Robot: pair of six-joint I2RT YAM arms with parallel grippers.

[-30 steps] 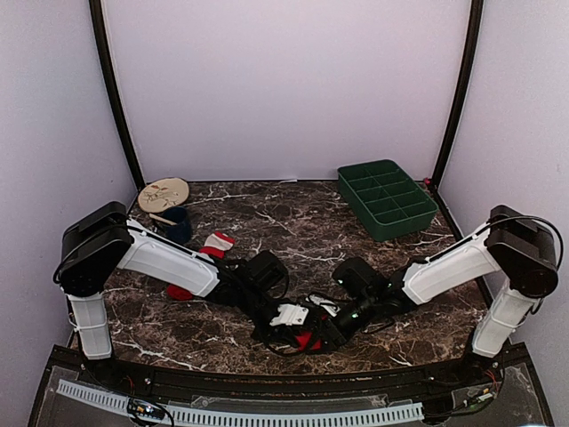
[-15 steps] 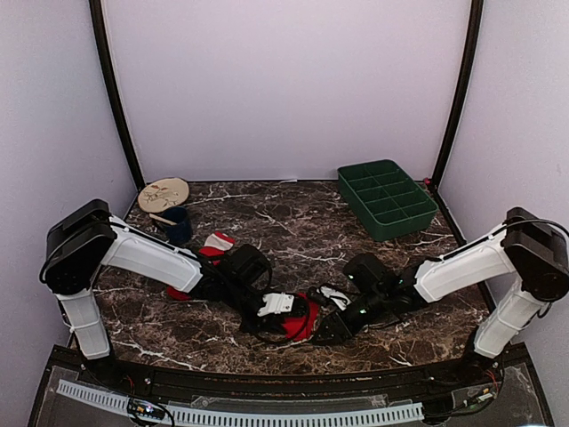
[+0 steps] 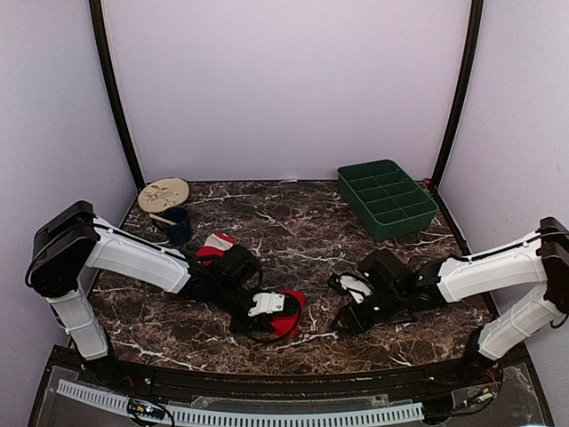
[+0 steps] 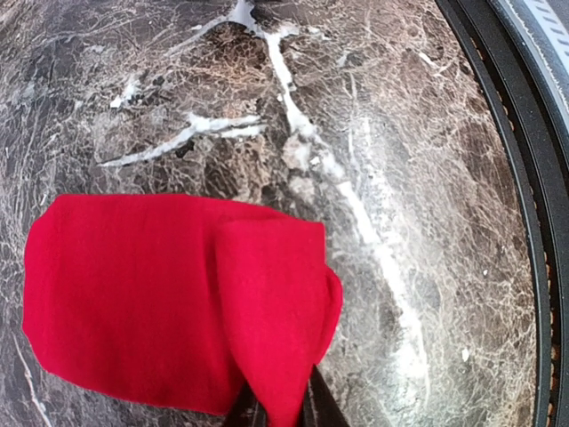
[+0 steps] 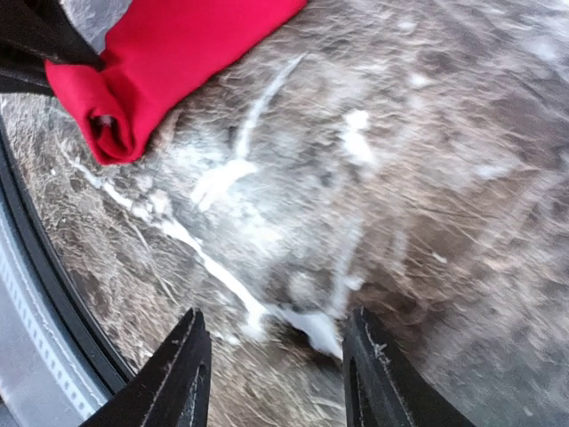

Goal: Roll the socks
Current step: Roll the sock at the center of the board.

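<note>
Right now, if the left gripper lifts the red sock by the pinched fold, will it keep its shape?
Probably not: the red sock lies flat and creased, so it should drape limply from the left gripper. It looks thin, so likely light. Its rolled end seems loose and may unroll when pulled.

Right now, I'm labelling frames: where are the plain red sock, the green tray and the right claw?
plain red sock (image 4: 124, 294), left wrist view, flat part.
green tray (image 3: 407, 225), top view, near outer wall.
right claw (image 5: 277, 378), right wrist view, midway between fingertips.
</note>
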